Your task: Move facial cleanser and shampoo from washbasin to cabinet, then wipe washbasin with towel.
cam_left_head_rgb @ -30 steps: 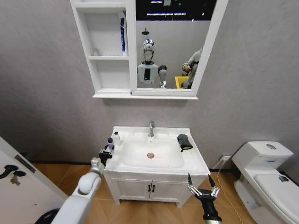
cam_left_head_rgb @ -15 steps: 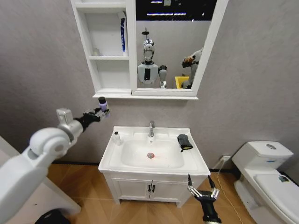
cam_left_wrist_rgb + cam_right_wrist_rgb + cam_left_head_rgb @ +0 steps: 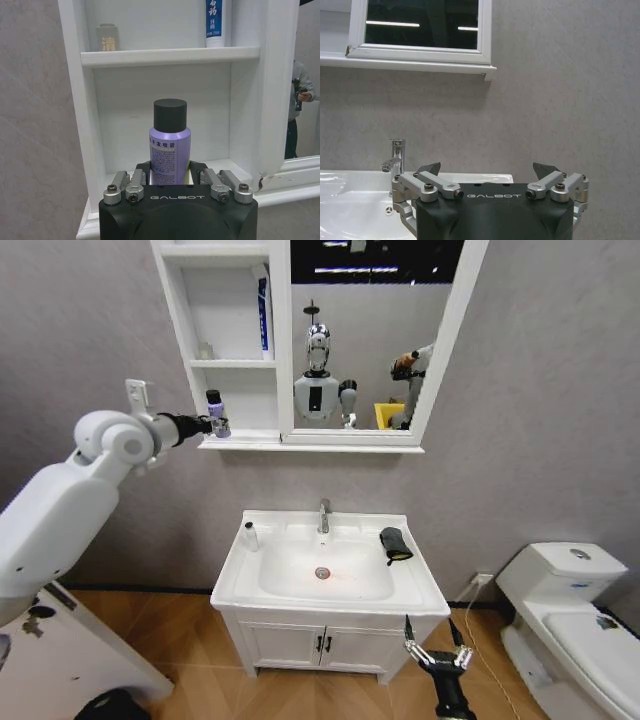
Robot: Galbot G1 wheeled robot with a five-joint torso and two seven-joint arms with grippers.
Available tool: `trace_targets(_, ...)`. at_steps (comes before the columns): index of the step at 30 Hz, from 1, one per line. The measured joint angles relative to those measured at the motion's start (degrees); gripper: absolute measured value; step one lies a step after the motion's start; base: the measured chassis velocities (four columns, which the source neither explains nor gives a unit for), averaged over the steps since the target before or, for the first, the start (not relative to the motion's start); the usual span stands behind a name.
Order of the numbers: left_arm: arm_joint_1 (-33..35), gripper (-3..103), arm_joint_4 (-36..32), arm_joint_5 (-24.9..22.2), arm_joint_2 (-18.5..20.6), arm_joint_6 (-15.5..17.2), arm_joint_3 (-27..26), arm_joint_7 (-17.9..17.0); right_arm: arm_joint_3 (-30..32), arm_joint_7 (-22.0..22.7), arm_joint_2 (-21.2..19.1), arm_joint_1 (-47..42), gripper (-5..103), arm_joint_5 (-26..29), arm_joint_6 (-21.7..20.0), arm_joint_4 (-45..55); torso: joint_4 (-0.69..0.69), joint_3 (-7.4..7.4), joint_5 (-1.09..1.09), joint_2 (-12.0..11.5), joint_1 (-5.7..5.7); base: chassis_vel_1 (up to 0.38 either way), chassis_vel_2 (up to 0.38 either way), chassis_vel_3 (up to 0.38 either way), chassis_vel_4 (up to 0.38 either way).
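Your left gripper (image 3: 216, 423) clamps an upright purple bottle (image 3: 214, 408) at the cabinet's (image 3: 236, 344) lowest compartment. Your right gripper (image 3: 436, 642), fingers spread, hangs below the cabinet, before the washbasin (image 3: 325, 565).

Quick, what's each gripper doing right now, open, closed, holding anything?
Left gripper: closed on the purple bottle, raised in front of the cabinet's bottom shelf.
Right gripper: open, holding nothing, low in front of the washbasin.
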Motion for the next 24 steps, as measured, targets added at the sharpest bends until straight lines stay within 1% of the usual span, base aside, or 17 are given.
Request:
trace_targets(1,-0.95,42,2.26,1.77,-1.42,-0.22,1.08,1.17,0.06,0.04,-0.06,0.18,100,0.12,0.0,-0.24,0.01,0.0,0.01,0.0,0.0,0.0,0.0,0.0,0.0)
trace_targets(2,-0.95,42,2.26,1.77,-1.42,-0.22,1.08,1.17,0.06,0.04,-0.06,0.18,100,0.12,0.0,-0.24,0.01,0.0,0.01,0.0,0.0,0.0,0.0,0.0,0.0)
trace_targets(4,-2.08,42,6.34,4.46,-4.55,-0.85,2.11,2.85,0.07,0.06,-0.11,0.58,100,0.55,-0.06,-0.34,0.01,0.0,0.0,0.0,0.0,0.0,0.0,0.0,0.0)
trace_targets(5,-2.08,42,6.34,4.46,-4.55,-0.85,2.11,2.85,0.07,0.06,-0.11,0.58,100,0.55,-0.06,-0.34,0.01,0.0,0.0,0.0,0.0,0.0,0.0,0.0,0.0)
trace_targets(6,-2.65,42,8.87,5.74,-6.67,-1.11,2.38,3.51,-0.01,0.06,-0.08,0.87,100,0.73,-0.33,-0.35,0.01,0.0,0.0,0.0,0.0,0.0,0.0,0.0,0.0)
trace_targets(7,-3.0,42,10.37,6.44,-7.78,-1.37,2.57,3.95,-0.06,0.06,-0.06,1.06,100,0.76,-0.44,-0.36,0.0,0.0,0.0,0.0,0.0,0.0,0.0,0.0,0.0)
trace_targets(8,-3.74,42,13.49,8.22,-9.8,-2.01,2.98,4.21,-0.12,0.06,-0.04,1.33,100,0.82,-0.67,-0.42,-0.01,0.0,0.01,0.0,0.0,0.0,0.0,0.0,0.0)
trace_targets(9,-3.74,42,13.49,8.22,-9.8,-2.01,2.98,4.21,-0.12,0.06,-0.04,1.33,100,0.82,-0.67,-0.42,-0.01,0.0,0.01,0.0,0.0,0.0,0.0,0.0,0.0)
trace_targets(11,-5.09,42,17.74,10.69,-12.33,-2.89,3.85,4.84,-0.13,0.06,-0.03,1.68,100,1.11,-0.88,-0.65,-0.01,0.0,0.01,0.0,0.01,0.0,0.0,0.0,0.0)
trace_targets(17,-6.07,42,20.54,12.6,-13.82,-3.48,4.55,5.29,-0.11,0.06,-0.09,1.91,100,1.3,-0.87,-1.42,-0.01,0.0,0.01,0.0,0.0,0.0,0.0,0.0,0.0)
trace_targets(19,-6.63,42,22.64,15.1,-14.6,-3.76,4.65,5.93,-0.15,0.05,0.03,1.97,100,1.34,-0.84,-1.74,0.01,-0.01,0.01,0.0,-0.01,0.0,0.0,0.0,0.0)
trace_targets(24,-6.54,42,23.43,15.33,-14.85,-3.73,4.25,5.62,-0.16,0.05,0.52,2.34,100,1.38,-1.07,-1.48,0.0,-0.01,0.0,0.01,-0.01,0.0,0.0,0.0,0.0)
